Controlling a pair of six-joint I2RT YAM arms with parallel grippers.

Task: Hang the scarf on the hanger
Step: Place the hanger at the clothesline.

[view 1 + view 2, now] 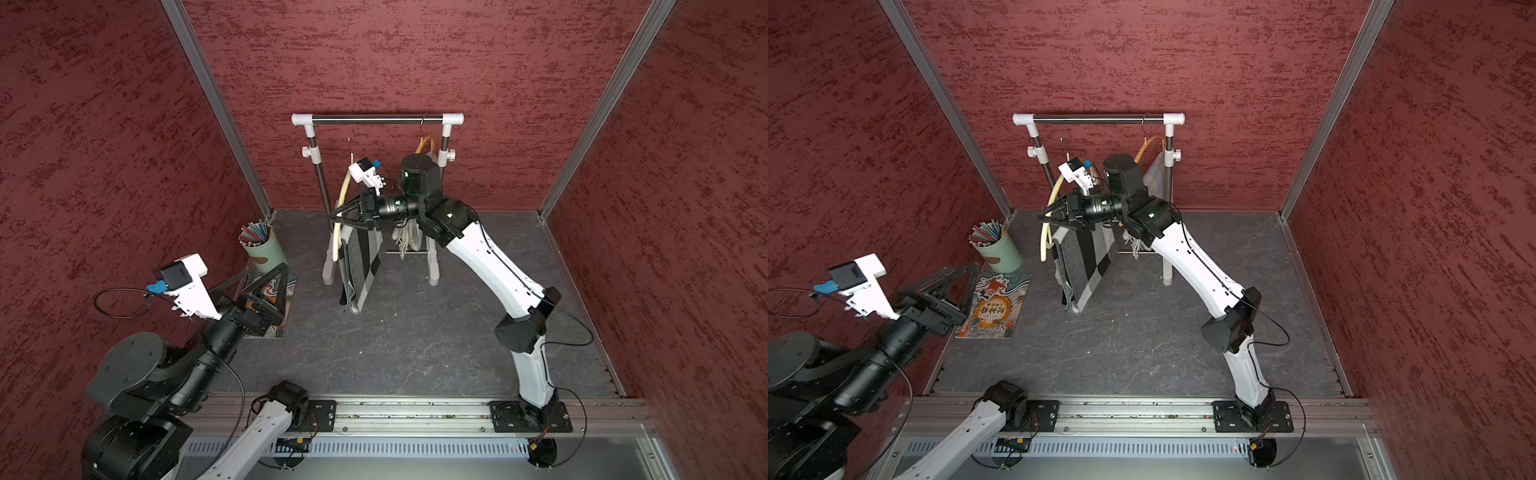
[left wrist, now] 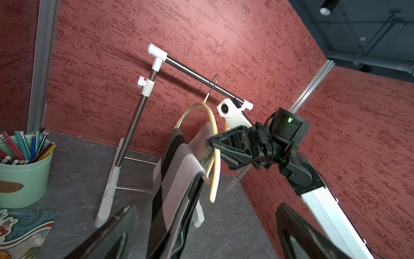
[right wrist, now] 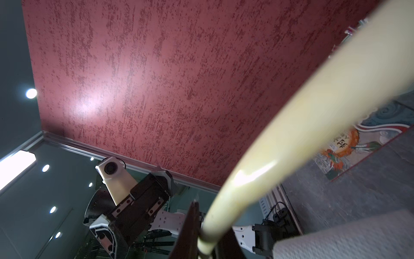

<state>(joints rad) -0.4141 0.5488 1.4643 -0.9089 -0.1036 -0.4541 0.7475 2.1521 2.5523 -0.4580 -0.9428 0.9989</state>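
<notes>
Beneath the chrome clothes rail with white plastic joints (image 1: 374, 120), at the back of the dark grey tabletop (image 1: 415, 340), the grey, black and white checked woven scarf (image 1: 360, 266) hangs folded over the crossbar of the cream curved hanger (image 2: 214, 134), one half down each side. The right gripper (image 1: 333, 216) is pinched tight on one cream arm of that hanger and holds it tilted. The left gripper (image 1: 277, 286) stands with its jaws spread wide and nothing in them, well apart from the cloth, near the illustrated book (image 1: 995, 303) and the mint green pencil tin (image 1: 262, 249). The draping looks done, so the step in hand is judged to be settling the hanger and letting go. Doing it well means levelling the hanger before the pinch opens, since a tilted bar lets soft cloth slide toward the low end. Whether the wire hook (image 2: 214, 79) sits fully over the rail cannot be told, so that wants checking first. Open slowly, draw straight back, and avoid the second hanger (image 1: 424, 145) just beside
</notes>
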